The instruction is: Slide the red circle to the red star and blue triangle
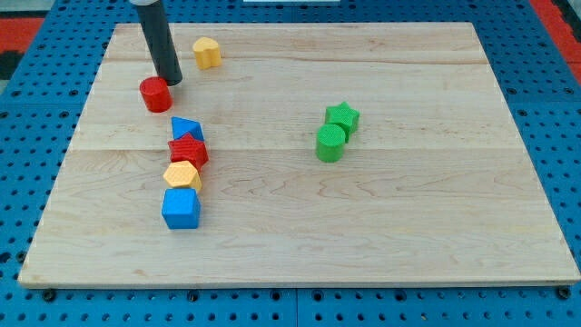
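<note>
The red circle [155,94] sits near the board's upper left. My tip [170,80] stands just above and right of it, touching or nearly touching its upper edge. Below it, apart by a small gap, the blue triangle [186,128] sits with the red star [188,149] pressed against its lower side.
A yellow hexagon [182,174] and a blue cube [181,208] continue the column below the star. A yellow block [207,53] lies right of my tip. A green star [343,116] and green cylinder [330,143] sit at centre right. The wooden board [408,227] rests on a blue pegboard.
</note>
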